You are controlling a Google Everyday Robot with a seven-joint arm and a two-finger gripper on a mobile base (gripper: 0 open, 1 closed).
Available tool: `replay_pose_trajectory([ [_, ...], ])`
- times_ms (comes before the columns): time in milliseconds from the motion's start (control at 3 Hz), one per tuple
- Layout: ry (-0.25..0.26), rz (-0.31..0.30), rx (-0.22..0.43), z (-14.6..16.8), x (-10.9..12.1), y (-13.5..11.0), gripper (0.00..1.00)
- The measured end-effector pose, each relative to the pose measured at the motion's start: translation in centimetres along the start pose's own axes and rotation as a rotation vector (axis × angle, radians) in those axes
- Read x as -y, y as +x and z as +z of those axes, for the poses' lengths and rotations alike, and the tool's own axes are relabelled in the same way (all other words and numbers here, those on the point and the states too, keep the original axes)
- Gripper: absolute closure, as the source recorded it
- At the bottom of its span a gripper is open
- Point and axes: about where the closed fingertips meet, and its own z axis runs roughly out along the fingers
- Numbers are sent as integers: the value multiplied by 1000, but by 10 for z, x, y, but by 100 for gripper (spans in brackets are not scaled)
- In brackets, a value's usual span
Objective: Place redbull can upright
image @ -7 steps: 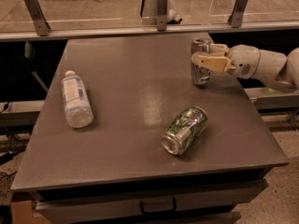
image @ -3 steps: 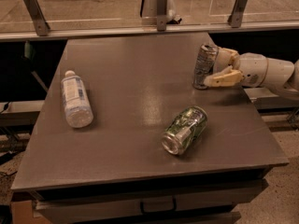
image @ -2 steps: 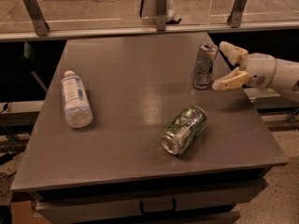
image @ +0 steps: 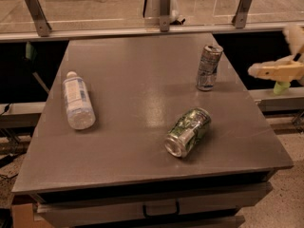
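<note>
The redbull can (image: 209, 67), slim and silver with blue markings, stands upright near the table's far right edge. My gripper (image: 274, 52) is open and empty. It hangs to the right of the can, past the table's right edge, and is clear of the can. One pale finger (image: 273, 71) points left toward the can.
A wider green-and-silver can (image: 187, 131) lies on its side at the front middle-right. A clear plastic bottle (image: 77, 101) with a white cap lies on the left. The grey table (image: 137, 80) has a drawer below and a railing behind it.
My gripper has let go of the redbull can, opened, and drawn back to the right, off the table's edge. The can stays standing where it was.
</note>
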Motion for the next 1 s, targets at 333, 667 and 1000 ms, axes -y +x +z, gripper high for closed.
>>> replay_pose_trajectory([
  [333, 97, -4, 6, -16, 22, -5, 0],
  [667, 91, -4, 6, -14, 21, -4, 0],
  [1000, 56, -70, 30, -11, 25, -23, 0],
])
